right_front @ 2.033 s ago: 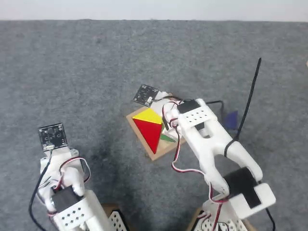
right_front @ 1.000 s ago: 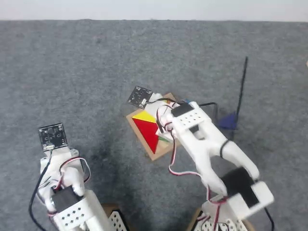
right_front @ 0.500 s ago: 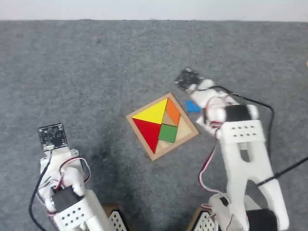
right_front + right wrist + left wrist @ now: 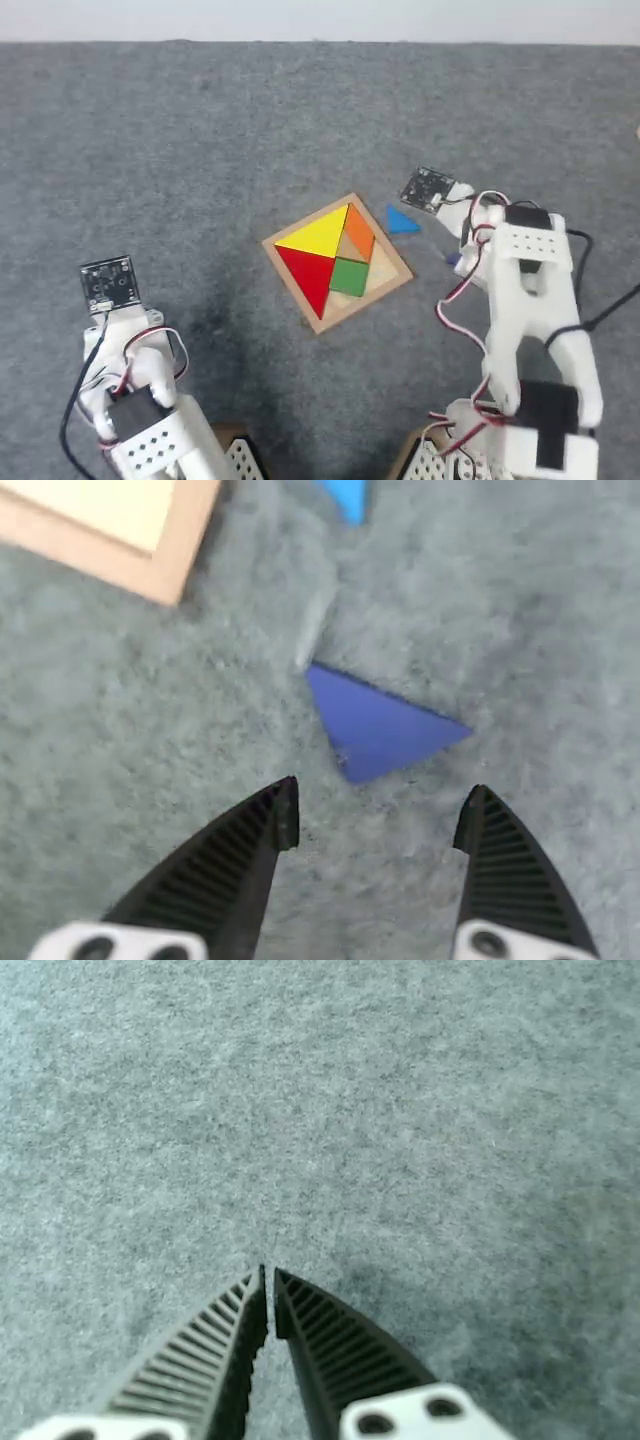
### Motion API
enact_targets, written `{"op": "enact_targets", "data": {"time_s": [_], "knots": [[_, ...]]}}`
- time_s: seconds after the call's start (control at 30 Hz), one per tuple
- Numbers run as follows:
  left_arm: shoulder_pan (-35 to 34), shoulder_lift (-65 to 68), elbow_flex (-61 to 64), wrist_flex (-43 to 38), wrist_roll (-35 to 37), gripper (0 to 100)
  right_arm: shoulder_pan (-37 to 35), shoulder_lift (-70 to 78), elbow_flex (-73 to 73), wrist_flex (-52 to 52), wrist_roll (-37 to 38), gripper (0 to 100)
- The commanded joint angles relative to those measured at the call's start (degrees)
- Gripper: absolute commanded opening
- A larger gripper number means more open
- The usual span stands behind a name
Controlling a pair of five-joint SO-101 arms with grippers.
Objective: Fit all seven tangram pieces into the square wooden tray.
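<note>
The square wooden tray [image 4: 320, 322] lies tilted at the middle of the carpet and holds a yellow triangle [image 4: 318, 236], a red triangle [image 4: 310, 275], an orange piece [image 4: 360, 230] and a green square [image 4: 349, 277]. Part of its floor [image 4: 381, 268] is bare wood. A light blue triangle [image 4: 401, 222] lies on the carpet just right of the tray. A dark blue triangle [image 4: 385, 730] lies a little ahead of my right gripper [image 4: 382, 805], which is open and low over the carpet. My left gripper [image 4: 268, 1276] is shut on nothing above bare carpet at the near left.
Grey carpet covers the whole table. The tray's corner [image 4: 110, 525] and the light blue triangle [image 4: 347, 495] lie beyond the dark blue one in the right wrist view. The right arm [image 4: 525, 300] stands right of the tray, the left arm [image 4: 130, 370] at the near left.
The right arm has swung from over the tray to its right, uncovering the orange and green pieces, and now hangs over the dark blue triangle. The left arm has not moved.
</note>
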State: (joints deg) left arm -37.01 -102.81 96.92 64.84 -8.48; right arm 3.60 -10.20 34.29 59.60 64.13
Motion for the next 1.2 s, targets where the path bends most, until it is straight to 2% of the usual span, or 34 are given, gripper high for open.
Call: {"op": "enact_targets", "data": {"time_s": [0.0,0.23,0.4,0.6,0.8,1.17], "knots": [[0.26,-0.44,-0.40,0.18,-0.62,2,1.80,1.71,-5.98,-1.80,4.13,26.8],[0.26,-0.44,-0.40,0.26,-0.62,2,1.98,8.84,-10.64,-1.10,17.76,26.9],[0.26,-0.44,-0.40,0.26,-0.62,2,2.33,11.21,-10.81,3.03,33.49,27.0],[0.26,-0.44,-0.40,0.18,-0.62,2,5.23,11.30,-11.43,3.12,47.12,27.0],[0.26,-0.44,-0.40,0.26,-0.62,2,5.85,14.11,-14.15,3.47,50.11,27.0],[0.26,-0.44,-0.40,0.26,-0.62,2,3.65,21.32,-14.24,0.04,49.85,26.6]]}}
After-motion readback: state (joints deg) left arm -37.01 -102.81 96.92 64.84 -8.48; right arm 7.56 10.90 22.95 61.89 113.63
